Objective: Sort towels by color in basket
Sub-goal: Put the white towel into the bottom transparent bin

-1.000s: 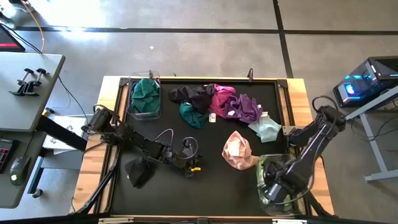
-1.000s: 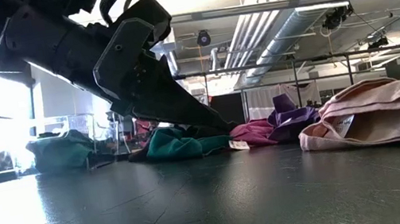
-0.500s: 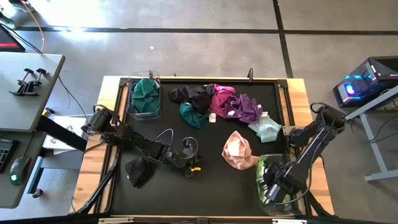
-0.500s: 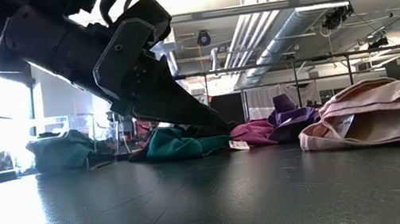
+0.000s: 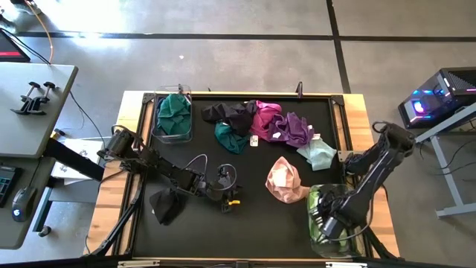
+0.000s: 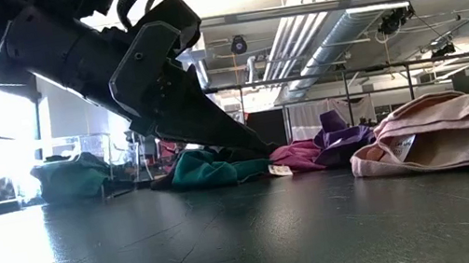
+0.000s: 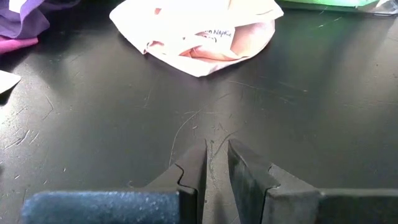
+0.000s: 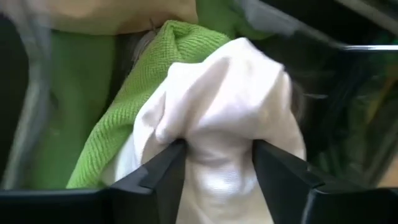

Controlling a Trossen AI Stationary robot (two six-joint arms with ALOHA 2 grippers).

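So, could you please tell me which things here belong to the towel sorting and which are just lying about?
Job: pink towel, purple towel, magenta towel, teal towel, white towel between the right tool's fingers, clear bins.
Lying about: clamps, computer.

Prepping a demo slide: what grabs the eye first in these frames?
The right gripper is down in the clear bin at the table's near right corner, fingers around a white towel atop a lime green one. Next, the bright towel pile along the far edge, with a pink towel lying alone mid-table.
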